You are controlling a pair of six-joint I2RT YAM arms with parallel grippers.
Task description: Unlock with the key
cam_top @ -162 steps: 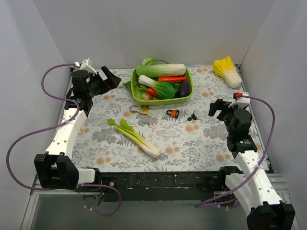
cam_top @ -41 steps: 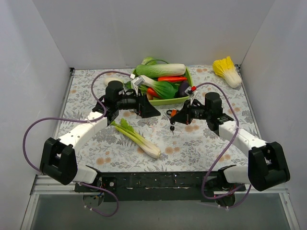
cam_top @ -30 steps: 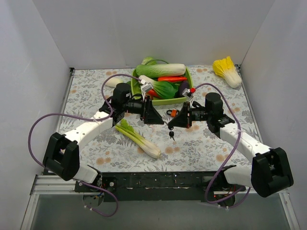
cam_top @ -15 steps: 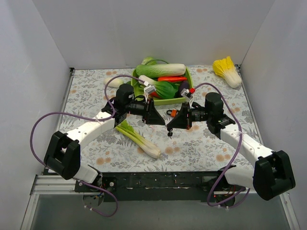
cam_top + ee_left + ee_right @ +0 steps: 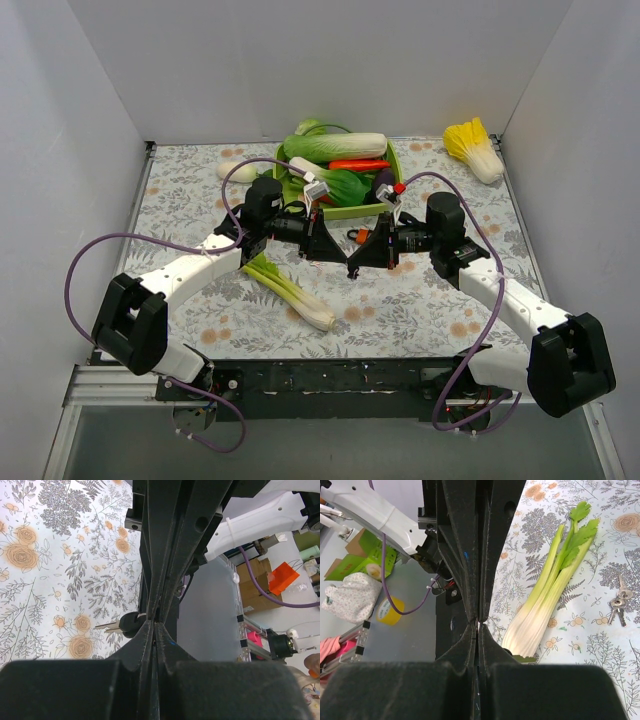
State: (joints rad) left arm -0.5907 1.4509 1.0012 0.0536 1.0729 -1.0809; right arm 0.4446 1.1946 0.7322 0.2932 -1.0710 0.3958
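Both grippers meet tip to tip above the middle of the flowered mat. My right gripper (image 5: 356,262) (image 5: 478,623) is shut on the key (image 5: 129,625). The key's black head juts out beside the tips and its silver blade points down at the mat. My left gripper (image 5: 340,256) (image 5: 155,623) is shut on the same key from the opposite side, its fingertips touching the right fingers (image 5: 165,555). In the top view the key (image 5: 351,271) is only a dark speck under the tips. The red padlock (image 5: 362,237) lies just behind the grippers. The brass padlock is hidden under my left arm.
A celery stalk (image 5: 285,288) (image 5: 555,590) lies in front of the left arm. A green basket (image 5: 398,190) of vegetables stands behind the grippers, with a yellow-white cabbage (image 5: 475,148) at the back right. Small silvery keys (image 5: 618,605) appear to lie on the mat beside the celery.
The left gripper moved up to the key hanging from the right gripper and went from open to shut. The right gripper also went from open to shut and moved in over the middle of the mat.
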